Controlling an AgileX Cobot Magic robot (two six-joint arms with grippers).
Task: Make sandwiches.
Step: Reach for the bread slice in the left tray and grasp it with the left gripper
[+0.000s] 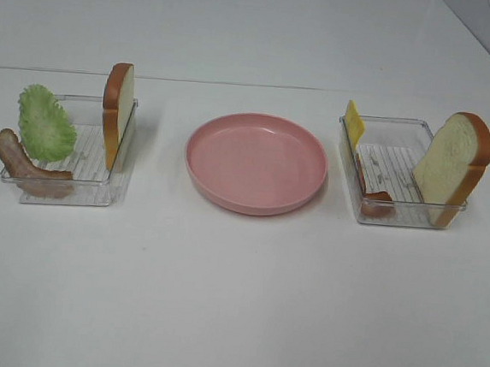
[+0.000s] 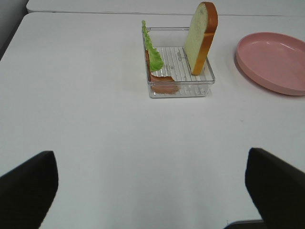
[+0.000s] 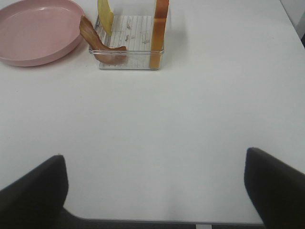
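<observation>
1. Counter (image 1: 234,303): white. It carries every item you have listed here.
2. Left tray (image 1: 88,157): clear plastic with a ribbed floor. You will find it toward the counter's left edge.
3. Lettuce leaf (image 1: 46,123): frilly green, propped against the left tray's outer wall, its top above the rim.
4. Left bacon strip (image 1: 24,162): reddish-brown, at the left tray's near outer corner, one end rising over the rim.
5. Left bread slice (image 1: 118,112): stands on edge against the left tray's wall that faces the plate.
6. Pink plate (image 1: 252,203): round, mid-counter between your two trays, touching neither.
7. Right tray (image 1: 392,175): clear plastic, toward the counter's right edge.
8. Cheese slice (image 1: 354,122): yellow, upright at the right tray's far corner on the plate side.
9. Right bacon strip (image 1: 373,195): lies along the right tray's plate-side wall, curling at the near corner.
10. Right bread slice (image 1: 454,167): tilted, leaning on the right tray's outer wall.
11. Left end effector (image 2: 151,167): your jaws stand spread wide with nothing gripped, over bare counter and well apart from the left tray.
12. Right end effector (image 3: 155,167): your jaws are likewise spread wide and grip nothing, well apart from the right tray.
</observation>
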